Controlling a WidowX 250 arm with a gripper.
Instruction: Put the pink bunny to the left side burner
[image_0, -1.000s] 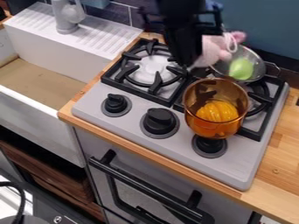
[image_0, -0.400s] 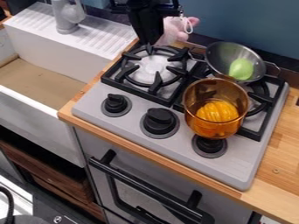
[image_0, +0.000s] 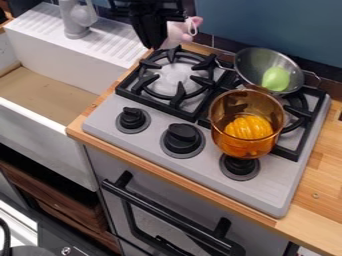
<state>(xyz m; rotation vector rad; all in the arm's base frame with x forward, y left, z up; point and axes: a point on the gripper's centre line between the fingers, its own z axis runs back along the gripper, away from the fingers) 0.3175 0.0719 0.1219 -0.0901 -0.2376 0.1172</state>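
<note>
Gripper (image_0: 152, 42) above the stove's back left corner, pink bunny (image_0: 174, 34) in its grip

I observe the tool closed on the bunny, which hangs at its right flank as the camera view shows it, near the blue wall (image_0: 267, 22). Below and slightly right of the tool lies the left burner (image_0: 175, 75); its black grate has raised prongs. Left of the tool, the white sink's (image_0: 50, 112) ribbed drainboard (image_0: 107, 35) stretches toward the grey faucet (image_0: 75, 20), well apart. To the right, beyond the left burner, the metal pan (image_0: 248, 62) sets the nearer limit, one handle projecting toward the tool; it holds a green item (image_0: 275, 79). The amber pot (image_0: 224, 120) stands farther off, down and right. Between tool and pot there is room over the left burner. The stove's front edge lies well below.
</note>
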